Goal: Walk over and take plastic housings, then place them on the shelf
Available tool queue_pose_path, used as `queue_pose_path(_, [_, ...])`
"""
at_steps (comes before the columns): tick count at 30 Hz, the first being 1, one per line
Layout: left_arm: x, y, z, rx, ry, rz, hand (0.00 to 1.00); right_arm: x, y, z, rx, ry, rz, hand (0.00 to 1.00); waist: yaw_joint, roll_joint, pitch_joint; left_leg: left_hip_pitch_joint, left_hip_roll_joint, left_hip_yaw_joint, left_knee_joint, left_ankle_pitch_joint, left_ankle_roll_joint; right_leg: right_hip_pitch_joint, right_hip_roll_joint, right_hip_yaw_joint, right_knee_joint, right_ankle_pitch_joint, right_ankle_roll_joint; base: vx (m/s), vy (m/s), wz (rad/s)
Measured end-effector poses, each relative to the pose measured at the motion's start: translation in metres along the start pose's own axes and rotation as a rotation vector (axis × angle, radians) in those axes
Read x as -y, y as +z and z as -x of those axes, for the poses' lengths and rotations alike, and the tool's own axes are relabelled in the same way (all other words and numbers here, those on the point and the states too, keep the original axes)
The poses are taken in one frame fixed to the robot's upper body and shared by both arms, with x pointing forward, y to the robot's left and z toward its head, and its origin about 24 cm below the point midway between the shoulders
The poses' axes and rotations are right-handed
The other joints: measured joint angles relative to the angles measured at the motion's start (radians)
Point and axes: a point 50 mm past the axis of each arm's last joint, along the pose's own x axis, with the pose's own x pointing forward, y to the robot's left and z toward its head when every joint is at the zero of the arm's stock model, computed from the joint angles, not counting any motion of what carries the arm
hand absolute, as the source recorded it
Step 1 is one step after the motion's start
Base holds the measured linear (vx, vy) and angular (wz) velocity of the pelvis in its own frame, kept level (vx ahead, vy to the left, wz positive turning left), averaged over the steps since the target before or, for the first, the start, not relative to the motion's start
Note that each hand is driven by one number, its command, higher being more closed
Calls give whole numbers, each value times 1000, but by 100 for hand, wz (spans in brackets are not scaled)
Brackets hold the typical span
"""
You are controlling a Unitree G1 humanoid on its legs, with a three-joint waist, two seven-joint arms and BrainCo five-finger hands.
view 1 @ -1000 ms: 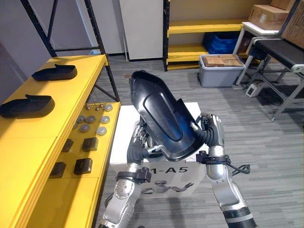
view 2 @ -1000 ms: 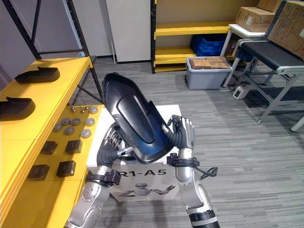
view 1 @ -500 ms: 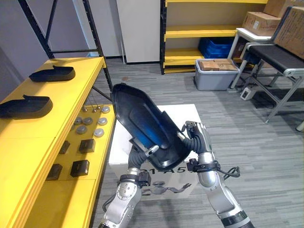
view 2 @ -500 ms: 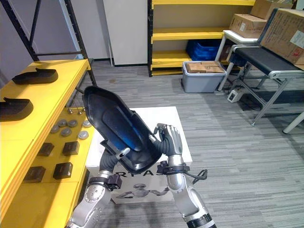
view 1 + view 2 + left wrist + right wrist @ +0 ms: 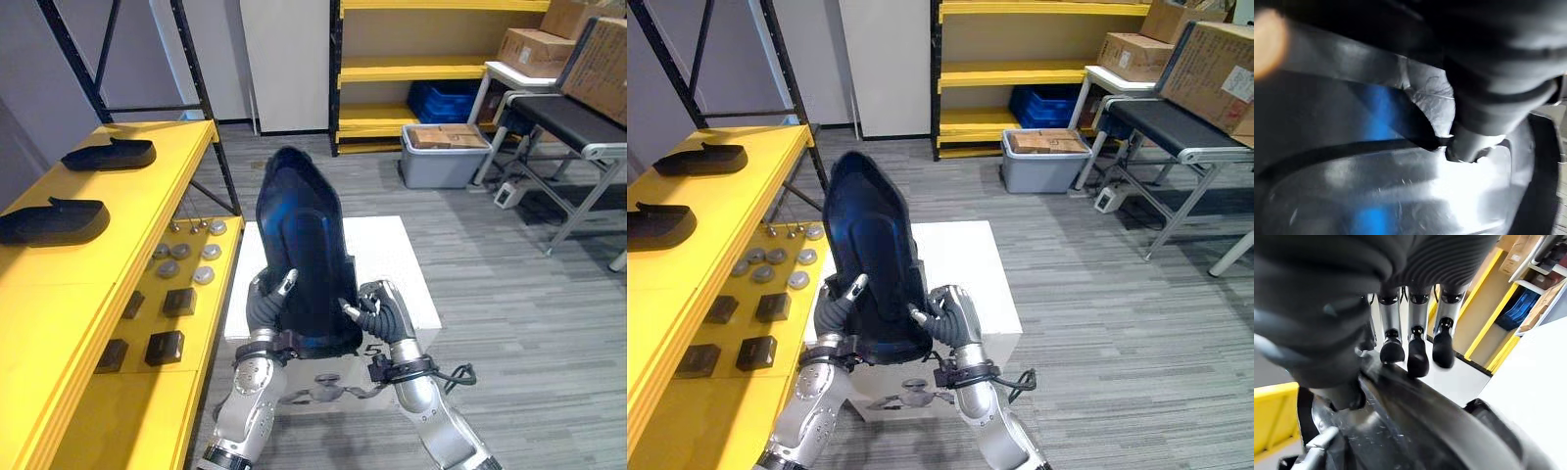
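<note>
Black plastic in both hands: held housing (image 5: pixel 302 250) upright, rounded end up, over white box (image 5: pixel 404 257). Clamped its lower left edge with left hand (image 5: pixel 263 305), thumb on the front face. Clamped its lower right edge with right hand (image 5: pixel 380 311), fingers (image 5: pixel 1418 357) hooked over the rim.

Judged the step as turning the housing upright over the white box, with placing on yellow shelf (image 5: pixel 147 191) on the left not yet begun. Needed, by that reading, an equal squeeze from both sides against tipping, given so tall a housing gripped only at its base. Would do well to turn left, tilt the housing flat before lowering, and aim for bare deck nearer than the two parked ones. Should mind black post (image 5: pixel 208 117) at the deck's far right corner, and the sightline blocked by the housing itself.

Counted one housing in hand and two more on the top deck, far housing (image 5: pixel 110 154) and near housing (image 5: pixel 54 219), apart from each other. Counted four dark blocks (image 5: pixel 181 299) on the lower deck. Could not count silver discs (image 5: pixel 186 247) beyond them for sure; put them at roughly eight. Counted one grey bin (image 5: pixel 446 147) far off to the right.
</note>
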Motion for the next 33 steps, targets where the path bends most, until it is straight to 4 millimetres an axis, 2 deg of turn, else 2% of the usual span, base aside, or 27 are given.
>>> queue_pose_path(4, [0, 4, -1, 29, -3, -46, 100, 7, 2, -5, -1, -18, -94, 0, 1, -5, -3, 0, 0, -1, 0, 3, 2, 0, 0, -1, 1, 1, -1, 0, 0, 0])
queue_pose_path(7, [3, 13, -1, 79, -41, -84, 100, 26, 9, -9, 33, -59, -159, 0, 4, -5, -2, 0, -1, -1, 0, 4, 3, 0, -1, -1, 1, 3, 0, 0, 0, 0])
queue_pose_path(10, [4, 13, 0, 85, -64, -115, 100, 60, 16, -12, 89, -175, -246, 0, 3, -6, -2, 0, -1, -1, -1, 4, 3, 0, -1, -1, 1, 4, 1, 0, 0, 0])
queue_pose_path(11, [0, 10, 2, 73, -70, -129, 100, 81, 11, -11, 85, -262, -276, 0, 2, -6, -2, 0, 0, 0, -3, 4, 3, 0, -1, 0, 0, 4, 1, 0, 0, 0])
queue_pose_path(12, [-2, 9, 4, 66, -68, -137, 100, 92, 7, -10, 78, -304, -289, 0, 1, -6, -2, 0, 0, 0, -4, 4, 3, 0, -1, 0, 0, 4, 1, 0, 0, 0])
queue_pose_path(14, [-16, 8, 9, 49, -30, -157, 100, 128, -6, 0, 54, -451, -338, 0, -2, -6, -1, -3, 0, 2, -4, 3, 2, -2, 0, 0, -2, 4, 1, 0, 0, 0])
queue_pose_path(17, [-34, 8, 14, 43, 27, -183, 100, 162, -18, 17, 43, -576, -371, 0, -4, -6, -1, -4, 2, 6, -3, 1, -1, -3, 1, 1, -8, 5, 0, 0, 0, -4])
queue_pose_path(20, [-43, 11, 20, 52, 47, -204, 100, 172, -25, 32, 20, -622, -368, 0, -10, -8, 0, -9, 2, 6, -2, -1, -4, -3, 2, 2, -17, 7, 0, 0, 0, 0])
queue_pose_path(22, [-48, 13, 24, 54, 58, -210, 100, 175, -38, 44, -50, -639, -348, 0, -16, -9, 1, -15, 2, 6, 0, -2, -5, -8, 1, 2, -18, 7, 0, 0, 0, 0])
queue_pose_path(24, [-57, 11, 31, 40, 84, -232, 100, 165, -92, 83, -346, -655, -340, 0, -26, -9, 1, -26, 2, 6, 0, -2, -5, -18, 1, 2, -18, 7, 1, 0, 0, 0])
queue_pose_path(25, [-59, 11, 32, 36, 87, -237, 100, 161, -102, 92, -411, -651, -340, 0, -26, -8, 1, -26, 2, 6, -1, -3, -5, -18, 2, 2, -18, 7, 1, 0, 0, 0])
queue_pose_path(27, [-62, 8, 40, 20, 86, -255, 100, 141, -135, 133, -664, -616, -349, 0, -26, -7, 2, -27, 3, 6, -1, -5, -8, -18, 2, 2, -17, 7, 1, 0, 0, 0])
queue_pose_path(29, [-64, 5, 44, 5, 88, -255, 100, 126, -151, 158, -810, -587, -361, 0, -26, -7, 3, -27, 4, 6, -3, -5, -8, -18, 2, 2, -15, 7, 1, 0, 0, 0])
queue_pose_path(31, [-65, 1, 49, -16, 96, -254, 100, 98, -168, 190, -1000, -544, -411, 0, -25, -6, 4, -23, 5, 5, -4, -6, -9, -12, 3, 0, -15, 7, 1, 0, 0, 0])
queue_pose_path(33, [-64, -1, 51, -25, 99, -251, 100, 81, -174, 206, -1090, -509, -449, 0, -23, -4, 7, -12, 6, 5, -4, -8, -9, -1, 3, -1, -15, 6, 1, 0, 0, 0])
